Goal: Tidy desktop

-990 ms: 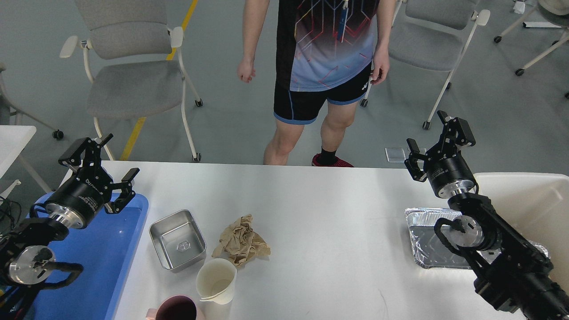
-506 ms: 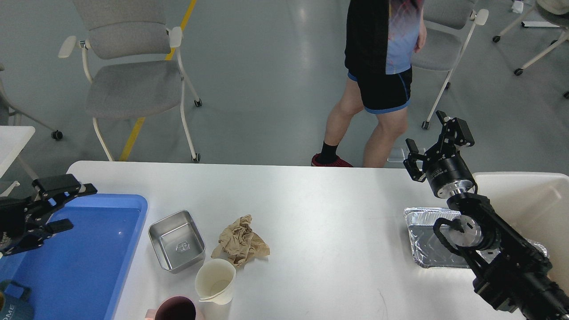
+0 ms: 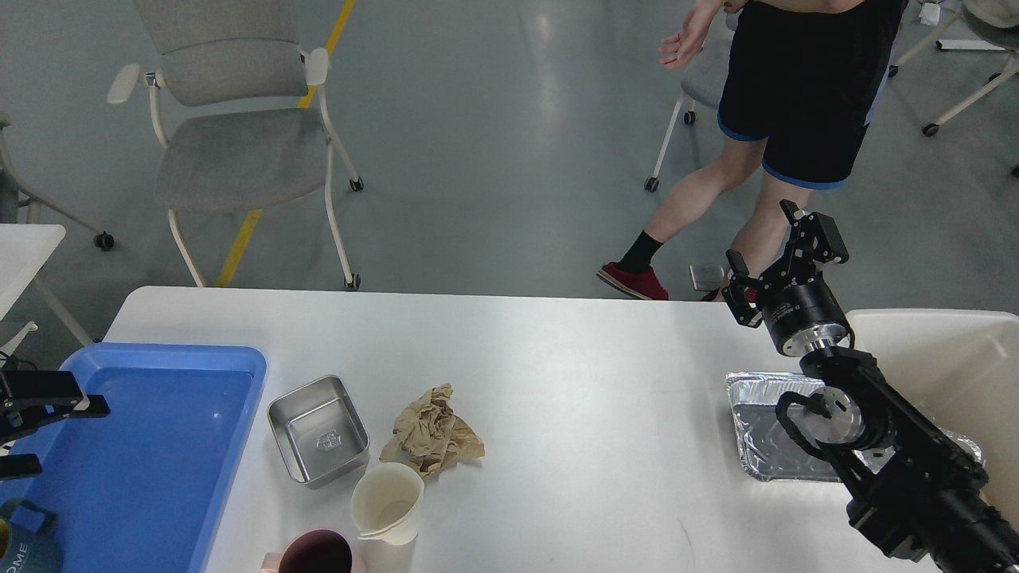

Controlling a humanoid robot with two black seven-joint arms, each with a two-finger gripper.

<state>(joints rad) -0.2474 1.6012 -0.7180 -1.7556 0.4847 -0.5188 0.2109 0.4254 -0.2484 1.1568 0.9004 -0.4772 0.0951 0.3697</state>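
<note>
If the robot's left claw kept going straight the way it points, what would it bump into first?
The left end effector points mostly down, over the blue tray. Going straight on, it would probably meet the tray first, though its height above the desktop is unclear.

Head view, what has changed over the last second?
The left gripper withdrew down and left to the view's edge over the blue plastic tray, jaws open, holding nothing. The person in black shorts walked off rightward. The right gripper, steel tin, crumpled brown paper and foil tray stayed put.
</note>
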